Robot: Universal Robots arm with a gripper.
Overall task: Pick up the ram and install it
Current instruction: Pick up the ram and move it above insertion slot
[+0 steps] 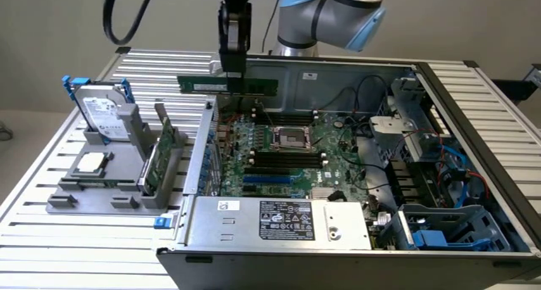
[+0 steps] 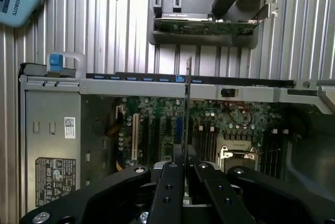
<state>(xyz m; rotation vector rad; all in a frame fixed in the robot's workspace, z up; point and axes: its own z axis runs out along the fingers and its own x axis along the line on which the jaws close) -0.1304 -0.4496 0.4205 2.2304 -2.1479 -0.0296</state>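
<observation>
The ram [image 1: 228, 85] is a long, thin green stick hanging level in the air over the left edge of the open computer case [image 1: 253, 223], on the exterior view's left. My gripper [image 1: 232, 73] comes down from above and is shut on its top edge near the middle. The wrist view shows the ram [image 2: 187, 103] edge-on as a thin dark line running out between my black fingers [image 2: 170, 182]. Below it lies the green motherboard [image 1: 292, 147] with its black slots [image 1: 287, 158].
On the exterior view's left, a grey holder [image 1: 93, 198] carries a silver hard drive with blue handles [image 1: 106, 116], a broader green card [image 1: 165, 147] and a square chip [image 1: 91, 163]. Cables and a drive cage [image 1: 439, 176] fill the case's right side. The power supply [image 1: 279, 220] sits at the front.
</observation>
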